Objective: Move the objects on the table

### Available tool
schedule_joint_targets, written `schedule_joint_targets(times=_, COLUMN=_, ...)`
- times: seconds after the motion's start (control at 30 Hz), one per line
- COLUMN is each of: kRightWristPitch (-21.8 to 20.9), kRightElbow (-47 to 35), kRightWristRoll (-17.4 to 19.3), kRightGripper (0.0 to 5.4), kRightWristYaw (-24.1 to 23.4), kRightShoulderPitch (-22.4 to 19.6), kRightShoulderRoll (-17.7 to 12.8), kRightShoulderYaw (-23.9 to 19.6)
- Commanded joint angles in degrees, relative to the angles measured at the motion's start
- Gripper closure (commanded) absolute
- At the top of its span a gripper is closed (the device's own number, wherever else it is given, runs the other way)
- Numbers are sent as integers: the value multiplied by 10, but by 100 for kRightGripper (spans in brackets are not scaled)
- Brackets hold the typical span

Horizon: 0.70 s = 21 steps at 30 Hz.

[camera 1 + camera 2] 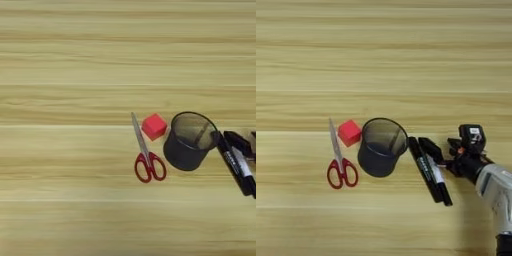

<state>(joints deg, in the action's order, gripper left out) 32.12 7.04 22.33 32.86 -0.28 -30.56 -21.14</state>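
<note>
The light wooden worktop (381,50) filled both views. The silver right forearm (498,192) entered from the lower right, and its tool (437,152) hung just right of the pen cup; whether its black fingers were apart or clamped I could not tell. The black mesh pen cup (381,147) stood upright near the middle. Red-handled scissors (340,160) lay left of it. The black marker (423,170) and the white marker (437,180) lay side by side, touching, beside the cup and under the tool. A small red cube (349,132) sat between scissors and cup.
</note>
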Motion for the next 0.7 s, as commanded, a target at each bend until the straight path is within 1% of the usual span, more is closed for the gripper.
schedule_joint_targets(times=0.03, kRightWristPitch=-8, kRightElbow=-53, kRightWristRoll=13, kRightGripper=13, kRightWristYaw=-11, kRightShoulderPitch=-20, kRightShoulderRoll=-20, kRightShoulderYaw=-26)
schedule_joint_targets(times=0.07, kRightWristPitch=-7, kRightElbow=-58, kRightWristRoll=14, kRightGripper=4, kRightWristYaw=-12, kRightShoulderPitch=-19, kRightShoulderRoll=-19, kRightShoulderYaw=-28)
schedule_joint_targets(times=0.23, kRightWristPitch=0, kRightElbow=-82, kRightWristRoll=21, kRightGripper=4, kRightWristYaw=-18, kRightShoulderPitch=-18, kRightShoulderRoll=-16, kRightShoulderYaw=-42)
schedule_joint_targets(times=0.4, kRightWristPitch=27, kRightElbow=-157, kRightWristRoll=39, kRightGripper=4, kRightWristYaw=-26, kRightShoulderPitch=-3, kRightShoulderRoll=-13, kRightShoulderYaw=-56)
schedule_joint_targets(times=0.7, kRightWristPitch=83, kRightElbow=-268, kRightWristRoll=71, kRightGripper=4, kRightWristYaw=-50, kRightShoulderPitch=8, kRightShoulderRoll=-10, kRightShoulderYaw=-74)
